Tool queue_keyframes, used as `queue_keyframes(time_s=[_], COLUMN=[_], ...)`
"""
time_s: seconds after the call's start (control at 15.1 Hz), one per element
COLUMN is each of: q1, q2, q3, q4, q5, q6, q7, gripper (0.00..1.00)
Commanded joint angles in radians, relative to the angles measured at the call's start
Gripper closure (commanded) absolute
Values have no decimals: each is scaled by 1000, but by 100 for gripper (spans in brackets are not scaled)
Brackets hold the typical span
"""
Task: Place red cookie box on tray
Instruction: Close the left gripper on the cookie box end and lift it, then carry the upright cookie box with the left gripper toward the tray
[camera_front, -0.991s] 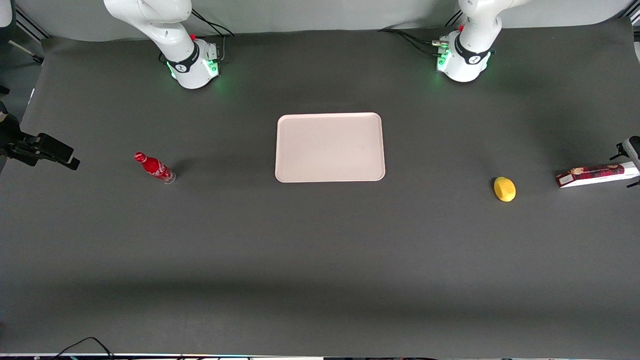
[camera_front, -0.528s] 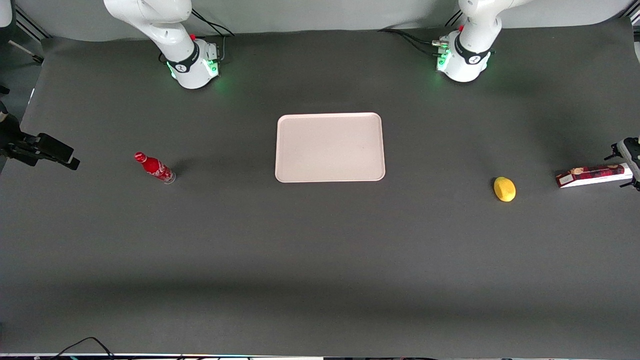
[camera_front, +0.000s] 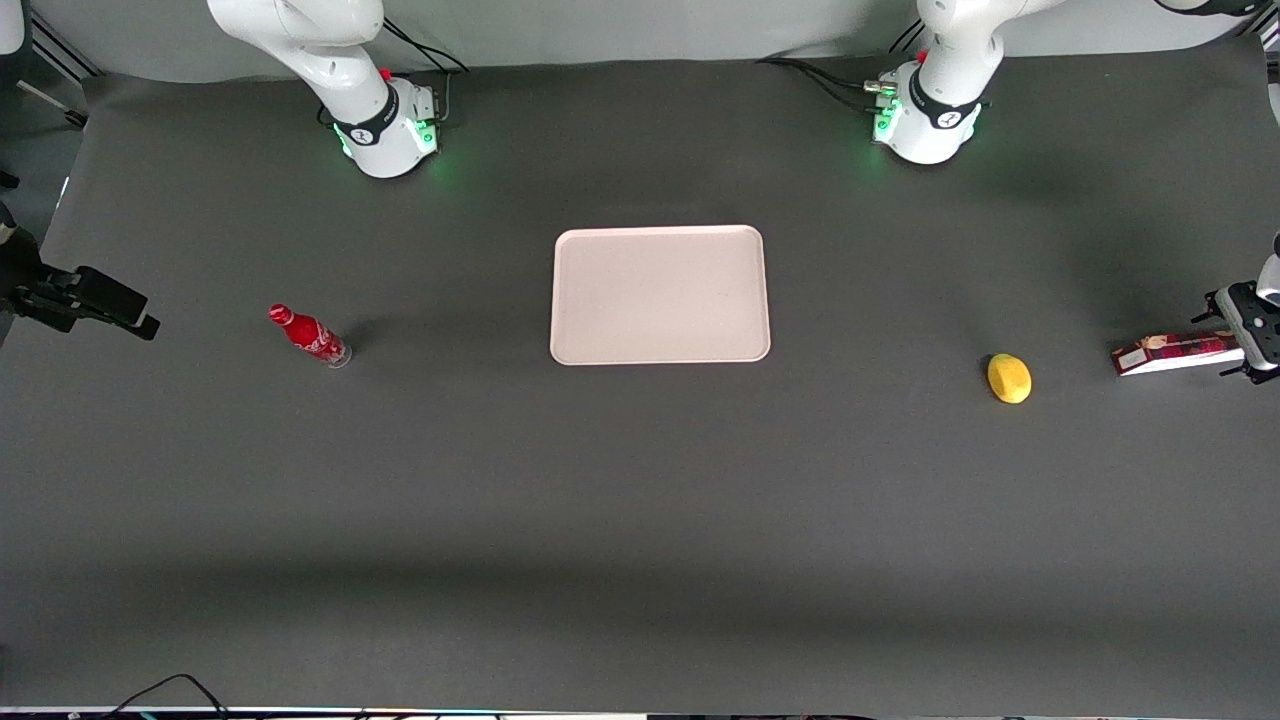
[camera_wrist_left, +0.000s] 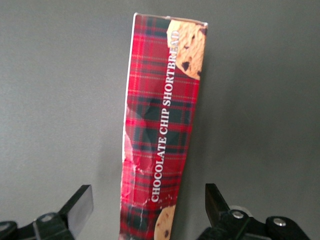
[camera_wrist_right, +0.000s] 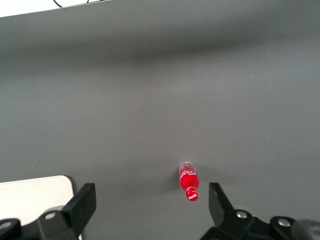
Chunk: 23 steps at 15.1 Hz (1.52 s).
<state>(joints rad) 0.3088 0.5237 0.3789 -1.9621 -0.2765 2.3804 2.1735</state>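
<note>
The red cookie box (camera_front: 1172, 353) lies flat on the dark table at the working arm's end, a long tartan-red carton with cookie pictures and white lettering (camera_wrist_left: 162, 125). My gripper (camera_front: 1245, 340) hangs over the box's outer end and hides that end in the front view. In the left wrist view the gripper (camera_wrist_left: 148, 205) is open, with one finger on each side of the box and clear gaps to both. The pale pink tray (camera_front: 660, 294) sits empty at the middle of the table, far from the box.
A yellow lemon-like fruit (camera_front: 1009, 378) lies on the table between the box and the tray, slightly nearer the front camera. A red bottle (camera_front: 310, 336) stands toward the parked arm's end, and shows in the right wrist view too (camera_wrist_right: 188, 182).
My gripper has moved in over the box's outer end, coming lower and covering more of the box. The box, tray, fruit and bottle have not moved.
</note>
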Motion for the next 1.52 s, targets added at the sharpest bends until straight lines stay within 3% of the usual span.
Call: queue_keyframes(time_s=[0.0, 0.26, 0.33, 0.66, 1.06, 1.45], q1=[9, 0, -5, -10, -43, -65], q2=[13, 15, 13, 7, -105, -200], q3=[-5, -3, -3, -3, 5, 2], q4=[25, 37, 39, 66, 248, 500], q5=[-27, -15, -10, -6, 36, 109], q6=[3, 5, 5, 2, -162, -519], q7=[31, 34, 35, 38, -7, -72], gripper=[12, 91, 100, 100, 100, 100])
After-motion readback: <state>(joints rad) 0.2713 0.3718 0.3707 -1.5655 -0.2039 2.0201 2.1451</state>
